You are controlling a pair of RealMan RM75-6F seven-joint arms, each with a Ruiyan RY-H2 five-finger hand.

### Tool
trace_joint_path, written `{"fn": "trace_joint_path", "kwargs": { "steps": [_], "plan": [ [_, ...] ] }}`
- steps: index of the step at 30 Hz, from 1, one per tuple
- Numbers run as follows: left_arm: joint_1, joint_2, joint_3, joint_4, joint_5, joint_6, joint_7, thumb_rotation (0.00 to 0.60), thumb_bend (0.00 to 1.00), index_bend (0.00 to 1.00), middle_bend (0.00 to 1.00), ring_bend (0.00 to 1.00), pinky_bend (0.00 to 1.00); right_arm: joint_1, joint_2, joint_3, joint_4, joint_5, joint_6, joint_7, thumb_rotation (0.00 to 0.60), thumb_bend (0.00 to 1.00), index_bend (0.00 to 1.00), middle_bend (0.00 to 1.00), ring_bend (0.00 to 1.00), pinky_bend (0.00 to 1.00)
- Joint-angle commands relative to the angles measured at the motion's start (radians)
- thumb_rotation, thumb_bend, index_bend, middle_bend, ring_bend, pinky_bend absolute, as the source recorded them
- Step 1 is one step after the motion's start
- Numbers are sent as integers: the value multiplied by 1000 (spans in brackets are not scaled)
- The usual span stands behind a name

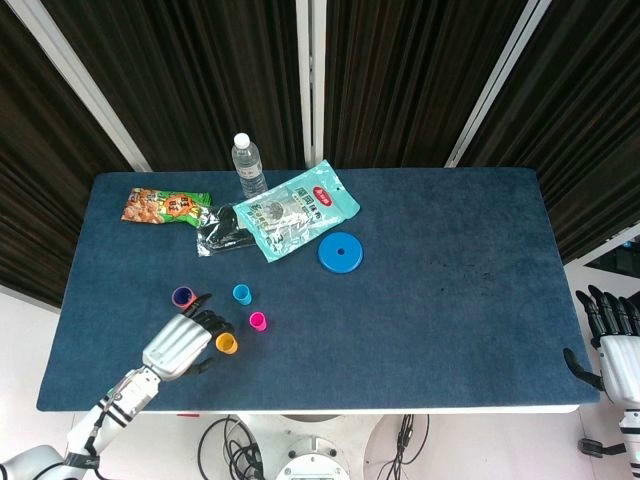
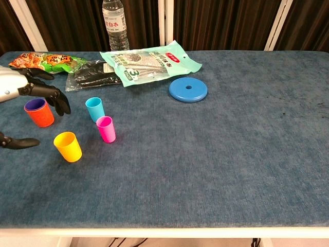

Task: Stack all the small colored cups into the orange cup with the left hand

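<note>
- The left hand (image 1: 183, 343) hovers low over the near-left part of the desk (image 1: 450, 300), fingers spread wide and holding nothing; its dark fingertips (image 2: 57, 101) reach toward the cups.
- The yellow cup (image 2: 68, 146) stands upright just beside those fingertips, nearest the front edge. It looks like light, thin, stiff plastic with a smooth tapered wall, so it would likely tip or skid if nudged. Pinching the rim or the upper wall between thumb and a finger seems the safest hold.
- The pink cup (image 2: 106, 128) stands upright a little further back and to the right, near the yellow one but not touching it.
- The blue cup (image 2: 94, 109) stands just behind the pink one, apart from it.
- The orange cup (image 2: 39, 112) stands to the left of the blue one, with a purple cup (image 1: 182, 296) already nested inside, only its rim showing. Three cups remain loose, so the stacking looks early.
- A blue disc (image 2: 188, 89) lies flat further back, well apart from the cups.
- A teal packet (image 2: 149, 62), a dark pouch (image 2: 92, 76) and an orange snack bag (image 2: 43, 60) lie along the rear, with a water bottle (image 2: 114, 18) upright at the back edge.
- The right hand (image 1: 612, 340) rests off the desk's right edge, fingers apart and empty.
</note>
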Motion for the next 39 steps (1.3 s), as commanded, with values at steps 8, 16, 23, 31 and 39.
{"fn": "trace_joint_path", "kwargs": {
  "steps": [8,16,23,31,39],
  "plan": [
    [-3,-101,-24,95,3,-13,13,600,250,310,323,280,81,-9,-1,-3,5,3,7,-2,600,271,0,0,0,0],
    [-19,-133,-34,141,-19,-54,27,600,251,312,324,282,84,-5,0,-2,3,5,-2,-5,600,271,0,0,0,0],
    [-23,-157,-35,166,-33,-73,42,600,252,327,340,320,97,-5,0,-2,6,9,-5,0,600,271,0,0,0,0],
    [-25,-184,-38,202,-27,-68,37,600,256,377,398,411,119,-5,0,-1,9,11,-9,3,600,271,0,0,0,0],
    [-32,-191,-42,216,-33,-78,35,600,269,432,435,483,136,-2,0,-1,9,15,-16,0,600,271,0,0,0,0]
  ]
}}
